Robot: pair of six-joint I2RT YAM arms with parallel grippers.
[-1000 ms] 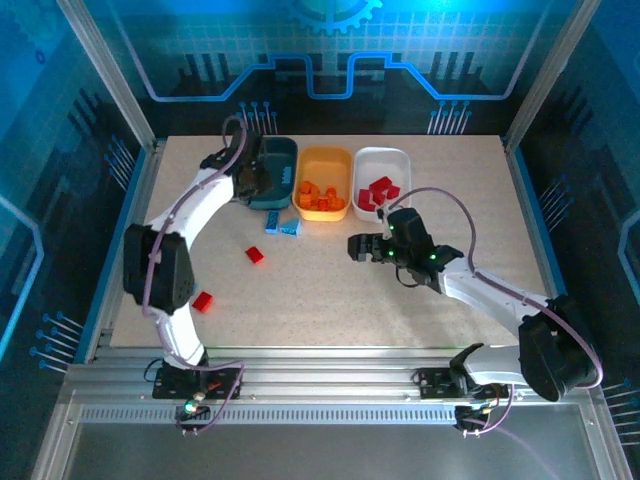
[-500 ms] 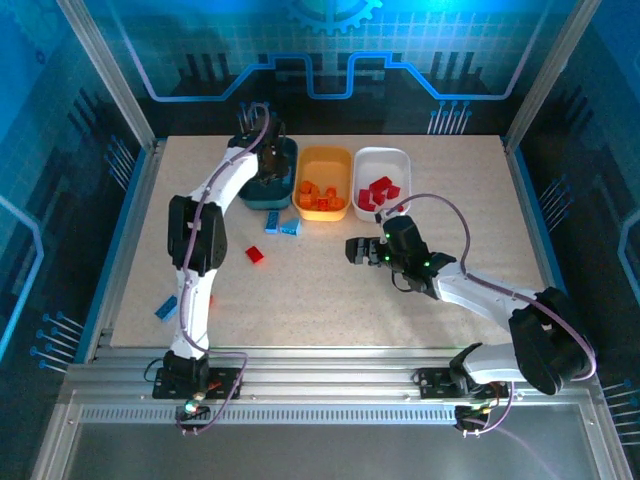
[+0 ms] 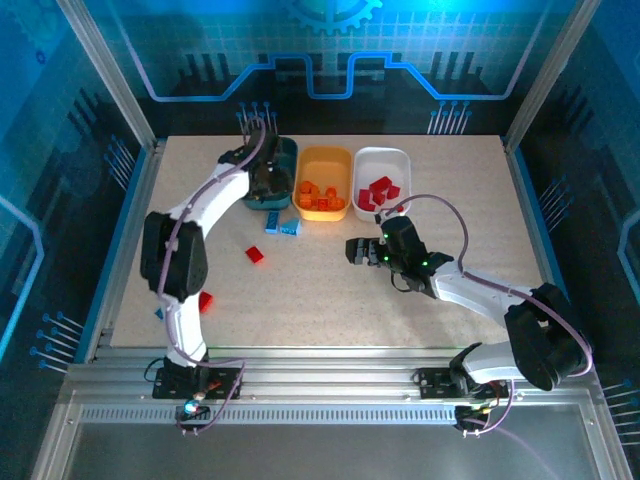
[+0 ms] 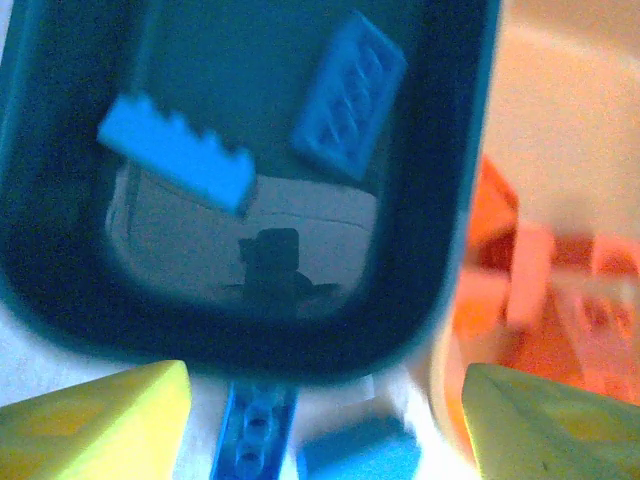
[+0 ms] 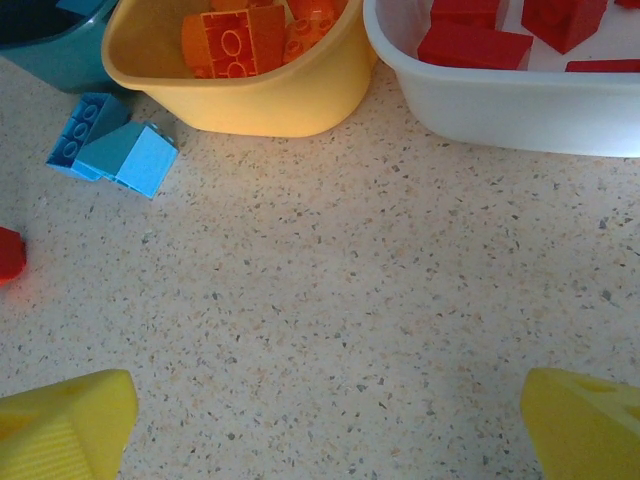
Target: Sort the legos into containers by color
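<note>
Three trays: one teal tray point(image 4: 435, 250), one yellow tray point(image 5: 270, 110), one white tray point(image 5: 520, 110).

Two tools: the left tool point(image 4: 320, 425) and the right tool point(image 5: 320, 420).

Blue bricks, five:
- a long blue brick point(image 4: 175, 165) and a flat blue brick point(image 4: 350, 95) inside the teal tray, ahead of the left tool
- a loose blue pair point(image 5: 120, 155) on the bench point(image 5: 350, 300), ahead-left of the right tool
- one blue piece point(image 3: 158, 313) well behind the left tool, partly hidden

Loose red bricks, two: a nearer red brick point(image 3: 255, 254) left of the right tool and a farther red brick point(image 3: 205, 301) beyond it.

The white tray holds at least three red bricks point(image 5: 475, 45). The orange bricks point(image 5: 235, 40) in the yellow tray are several, too heaped to count.
</note>
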